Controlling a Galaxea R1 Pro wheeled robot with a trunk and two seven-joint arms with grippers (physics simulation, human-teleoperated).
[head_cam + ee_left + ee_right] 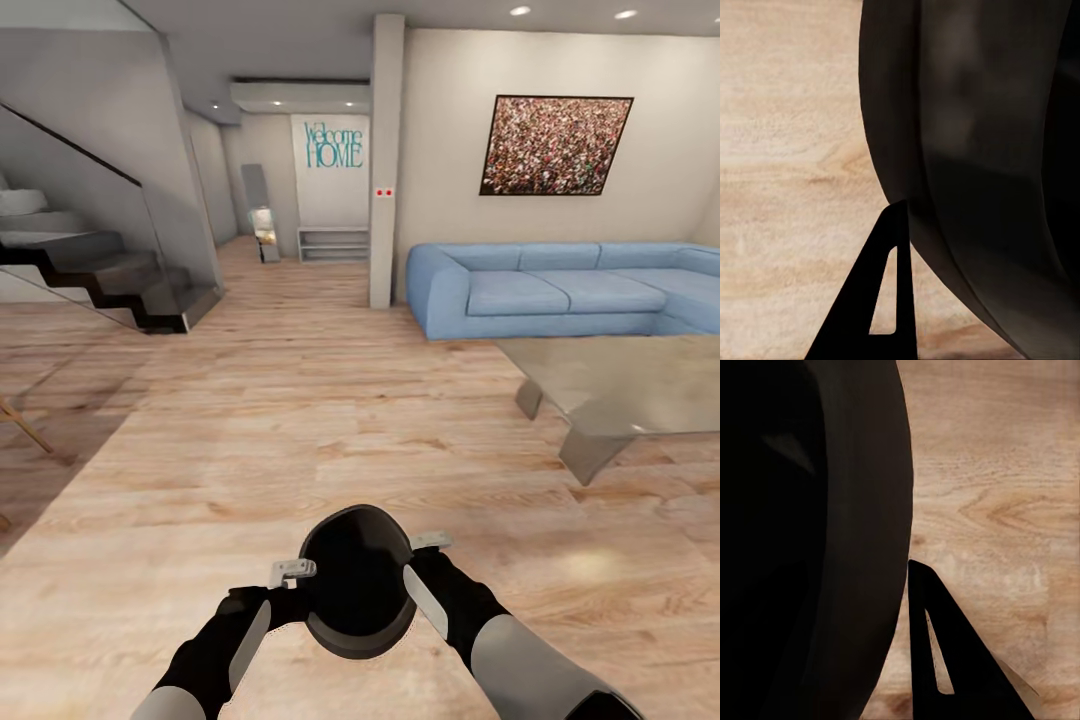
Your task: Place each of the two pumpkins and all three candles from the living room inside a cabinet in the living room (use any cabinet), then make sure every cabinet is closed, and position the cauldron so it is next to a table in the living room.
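A black round cauldron (356,585) hangs low over the wooden floor right in front of me, held between both arms. My left gripper (294,571) is clamped on its left rim and my right gripper (431,543) on its right rim. The left wrist view has the dark cauldron wall (982,150) pressed against one black finger (855,330). In the right wrist view the wall (810,547) likewise meets a finger (975,690). The glossy grey table (640,385) stands ahead to the right, well apart from the cauldron.
A blue corner sofa (570,290) sits behind the table. A white pillar (385,160) stands ahead at centre, with dark stairs (110,270) and a glass railing on the left. Wooden chair legs (25,425) poke in at the left edge. Open wooden floor (300,420) stretches ahead.
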